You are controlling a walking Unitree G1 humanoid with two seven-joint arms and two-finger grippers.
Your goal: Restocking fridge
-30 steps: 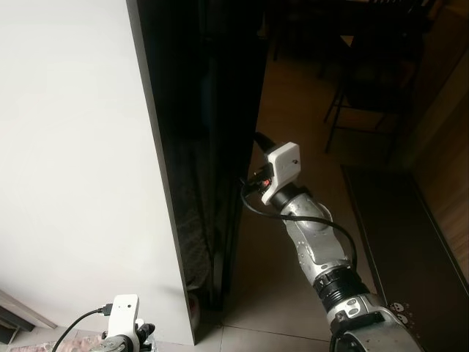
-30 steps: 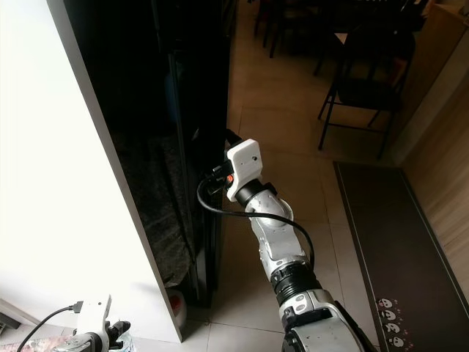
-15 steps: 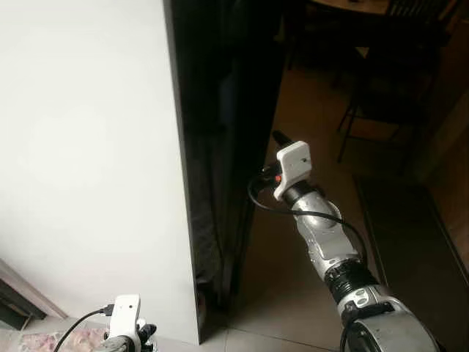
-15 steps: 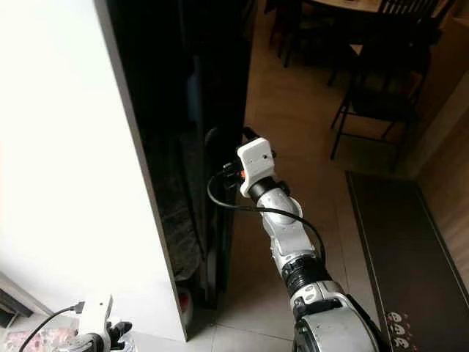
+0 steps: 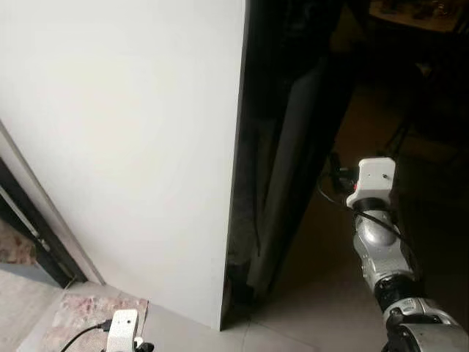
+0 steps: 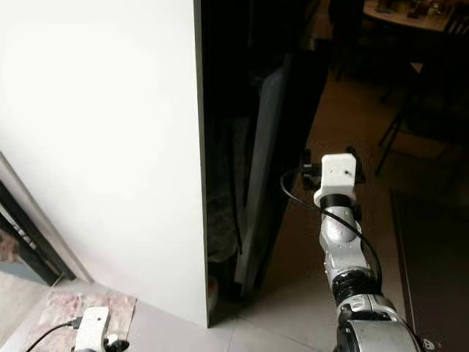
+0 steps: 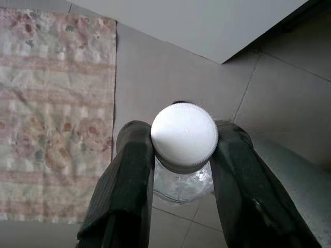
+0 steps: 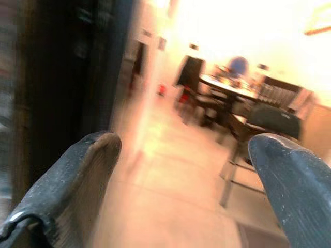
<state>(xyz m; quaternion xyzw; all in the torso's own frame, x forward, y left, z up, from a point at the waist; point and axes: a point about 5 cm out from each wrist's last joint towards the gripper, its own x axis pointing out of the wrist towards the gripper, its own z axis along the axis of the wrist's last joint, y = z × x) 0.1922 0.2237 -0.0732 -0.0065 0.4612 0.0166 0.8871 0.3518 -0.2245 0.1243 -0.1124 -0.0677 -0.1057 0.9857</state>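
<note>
While the left gripper [image 7: 178, 170] pinches a white-capped bottle [image 7: 183, 135] by the neck, low over the floor tiles [image 7: 155, 67], the fridge door [image 6: 267, 139] stands ajar.

Right gripper [image 8: 181, 170] fingers spread wide, empty, raised just beside the door's free edge. If that door swings back, the bottle has no way in; the narrow neck grip could also slip.

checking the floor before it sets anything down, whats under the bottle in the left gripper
Below the white-capped bottle, held in the left gripper, lie pale floor tiles, with a patterned rug off to one side. The tile directly beneath is hidden by the bottle and fingers.
</note>
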